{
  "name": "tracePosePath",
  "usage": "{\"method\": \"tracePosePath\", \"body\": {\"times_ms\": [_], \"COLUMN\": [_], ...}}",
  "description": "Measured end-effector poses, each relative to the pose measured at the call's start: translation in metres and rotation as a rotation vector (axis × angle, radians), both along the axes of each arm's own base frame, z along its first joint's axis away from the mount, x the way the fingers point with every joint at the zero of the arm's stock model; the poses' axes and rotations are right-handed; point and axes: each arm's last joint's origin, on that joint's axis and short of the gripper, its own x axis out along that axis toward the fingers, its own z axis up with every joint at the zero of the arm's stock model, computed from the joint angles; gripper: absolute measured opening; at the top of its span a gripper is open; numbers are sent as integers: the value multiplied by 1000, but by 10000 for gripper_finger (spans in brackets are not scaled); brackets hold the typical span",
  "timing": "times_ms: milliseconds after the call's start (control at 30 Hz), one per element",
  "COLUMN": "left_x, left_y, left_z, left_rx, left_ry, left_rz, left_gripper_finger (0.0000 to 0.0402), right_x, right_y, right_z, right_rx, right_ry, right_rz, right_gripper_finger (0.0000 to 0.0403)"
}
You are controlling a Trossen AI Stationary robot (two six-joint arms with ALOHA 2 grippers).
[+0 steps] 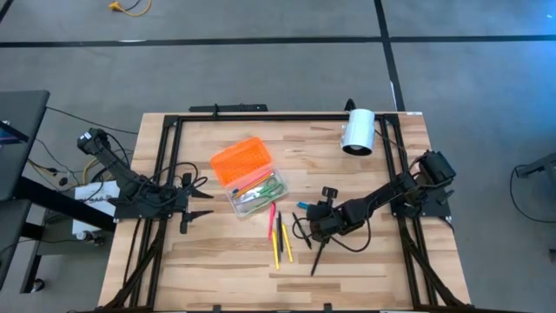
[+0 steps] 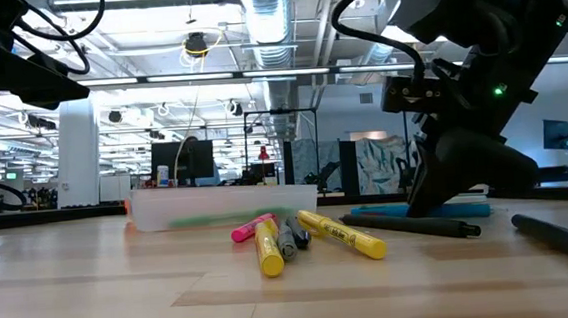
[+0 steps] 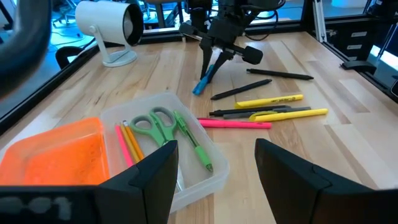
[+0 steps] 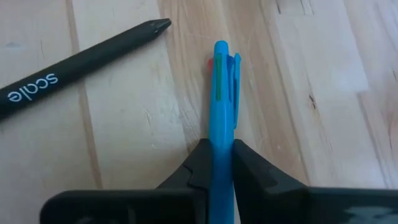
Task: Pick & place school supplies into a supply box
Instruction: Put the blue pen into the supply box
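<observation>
My right gripper (image 4: 222, 163) was clamped on the blue pen (image 4: 222, 93), its long axis running straight out between my fingers, low over the table, and the supply box (image 1: 257, 193) lay toward my idle, open left gripper (image 1: 198, 205), across the loose pens (image 1: 280, 236).

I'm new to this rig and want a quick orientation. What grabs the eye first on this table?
The bright orange lid stands out near the table's middle, beside the clear box that already holds green scissors and pencils. To its right, the right gripper has its fingers shut on a blue pen lying on the wood. Between them, yellow and pink markers lie loose.
</observation>
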Motion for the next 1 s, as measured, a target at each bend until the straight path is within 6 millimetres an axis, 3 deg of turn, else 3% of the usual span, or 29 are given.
{"method": "tracePosePath", "body": {"times_ms": [433, 1000], "left_x": [0, 0], "left_y": [0, 0], "left_z": [0, 0], "left_rx": [-1, -9], "left_ry": [0, 0], "left_rz": [0, 3], "left_gripper_finger": [204, 204], "right_x": [-3, 0], "right_y": [7, 4], "right_z": [0, 1], "right_rx": [-71, -4], "right_ry": [-12, -6], "right_rz": [42, 34], "right_gripper_finger": [24, 37]}}
